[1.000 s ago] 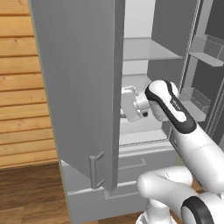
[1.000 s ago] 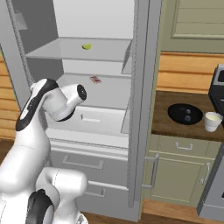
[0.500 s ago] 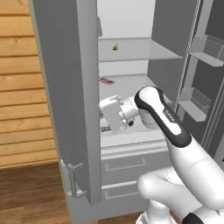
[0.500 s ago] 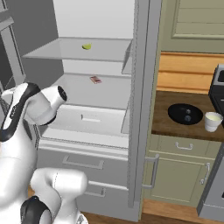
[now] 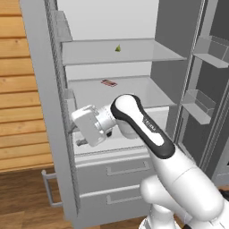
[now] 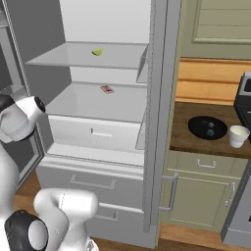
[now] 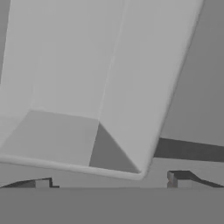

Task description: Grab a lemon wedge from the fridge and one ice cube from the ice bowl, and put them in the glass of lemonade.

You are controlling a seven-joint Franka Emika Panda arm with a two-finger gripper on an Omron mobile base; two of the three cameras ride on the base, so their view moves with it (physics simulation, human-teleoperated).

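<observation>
1. End effector (image 7: 109, 183): in the hand view two dark fingertips (image 7: 178, 179) sit wide apart at the bottom, nothing between them, so it's released and empty. In the left base view the white hand sits low at the inner edge of the left fridge door, just in front of the crisper drawer.
2. Fridge (image 5: 112, 165): both French doors swung open. Left door (image 5: 49, 112) seen edge-on w/ its bar handle low at the outer side; right door (image 5: 205, 89) shows clear bins. Two grey drawers w/ horizontal pulls below the open compartment.
3. Hand view: close on a pale grey door bin (image 7: 87, 87), corner pointing down toward the fingertips; darker grey panel to the right.
4. Crisper drawer (image 6: 93, 132): white, shut, under the lower shelf.
5. Lower shelf: a flat reddish-brown bar (image 5: 108, 82) lies toward the back, alone.
6. Upper shelf (image 5: 134, 51): lemon wedge (image 5: 118, 48), tiny, yellow-green, roughly mid shelf, well above and beyond the end effector. Also seen in right base view (image 6: 97, 51).
7. Surface (image 6: 196, 142) right of fridge, dark wood top over green cabinets: ice bowl (image 6: 207, 127), black, shallow, w/ a couple of pale ice cubes (image 6: 210, 125) inside.
8. Glass of lemonade (image 6: 238, 136): just beside the bowl on its right, upright, near the surface's front edge.
</observation>
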